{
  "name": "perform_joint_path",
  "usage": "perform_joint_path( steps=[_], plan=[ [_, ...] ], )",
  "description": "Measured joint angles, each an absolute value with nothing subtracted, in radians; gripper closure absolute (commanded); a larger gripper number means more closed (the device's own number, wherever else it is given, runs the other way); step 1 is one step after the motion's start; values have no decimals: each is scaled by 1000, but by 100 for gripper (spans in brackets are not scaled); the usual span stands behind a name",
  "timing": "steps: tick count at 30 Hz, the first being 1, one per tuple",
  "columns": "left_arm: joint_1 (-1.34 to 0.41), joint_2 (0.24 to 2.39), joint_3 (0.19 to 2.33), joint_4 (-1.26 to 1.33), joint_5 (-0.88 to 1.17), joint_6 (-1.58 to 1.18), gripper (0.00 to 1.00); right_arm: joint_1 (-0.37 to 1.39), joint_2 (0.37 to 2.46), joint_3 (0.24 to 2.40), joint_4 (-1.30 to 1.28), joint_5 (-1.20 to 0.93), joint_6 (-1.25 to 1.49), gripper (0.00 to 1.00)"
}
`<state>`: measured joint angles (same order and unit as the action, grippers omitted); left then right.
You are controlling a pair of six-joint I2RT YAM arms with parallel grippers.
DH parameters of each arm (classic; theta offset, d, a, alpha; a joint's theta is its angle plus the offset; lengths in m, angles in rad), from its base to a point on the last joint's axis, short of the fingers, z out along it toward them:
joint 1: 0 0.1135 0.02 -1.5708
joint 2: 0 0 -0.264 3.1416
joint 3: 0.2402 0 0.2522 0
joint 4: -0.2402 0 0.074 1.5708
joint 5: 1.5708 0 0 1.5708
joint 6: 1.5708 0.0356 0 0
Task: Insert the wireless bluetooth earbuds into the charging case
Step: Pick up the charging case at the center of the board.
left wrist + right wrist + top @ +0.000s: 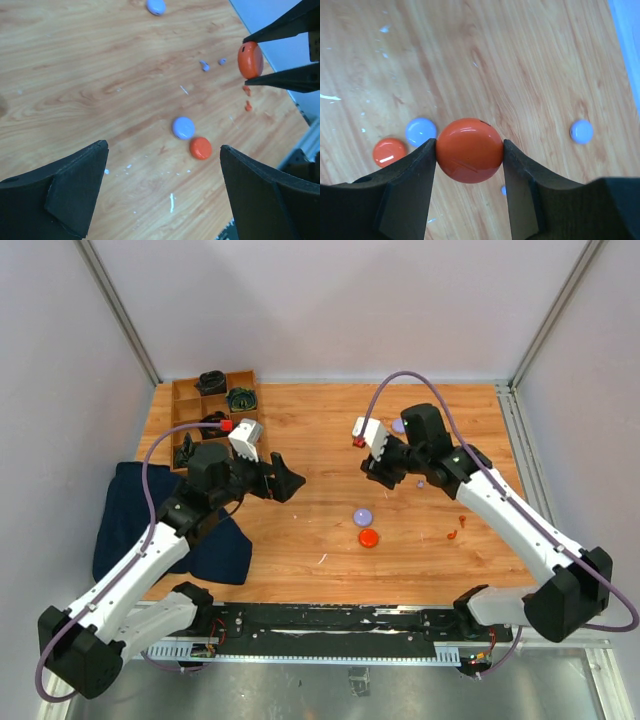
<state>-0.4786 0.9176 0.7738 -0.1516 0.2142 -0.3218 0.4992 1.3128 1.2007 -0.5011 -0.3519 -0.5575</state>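
Observation:
My right gripper (469,156) is shut on a round, glossy orange-red charging case (469,150), held above the table; the left wrist view shows the same case (250,60) edge-on between the black fingers. Tiny lavender earbuds (204,65) and orange-red earbuds (247,90) lie loose on the wood to the right. In the top view the orange-red earbuds (452,534) lie right of the discs. My left gripper (165,192) hangs open with nothing between its fingers, left of centre (287,480). My right gripper (378,474) is at centre right.
A lavender disc (362,515) and an orange-red disc (369,538) lie side by side mid-table. Another lavender disc (399,426) sits further back. A wooden compartment tray (190,390) holds black coiled bundles at back left. A dark blue cloth (125,520) drapes the left edge.

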Motion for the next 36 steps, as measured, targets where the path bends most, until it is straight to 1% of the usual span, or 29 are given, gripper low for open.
perform_joint_path(
  steps=[5,10,16,25,36],
  plan=[
    [-479,955,776,-136,352,-388,2,629,1269,1201,-525,-377,-654,53],
    [-479,1000,779,-98,489,-466,2,728,1269,1204,-567,-368,-734,53],
    [-481,1029,779,-53,589,-538,6,829,1272,1235,-599,-343,-802,53],
    [-543,1094,779,-30,637,-574,17,929,1305,1271,-604,-288,-865,53],
    [-562,1119,762,36,656,-611,32,944,1327,1271,-606,-276,-883,52]
  ],
)
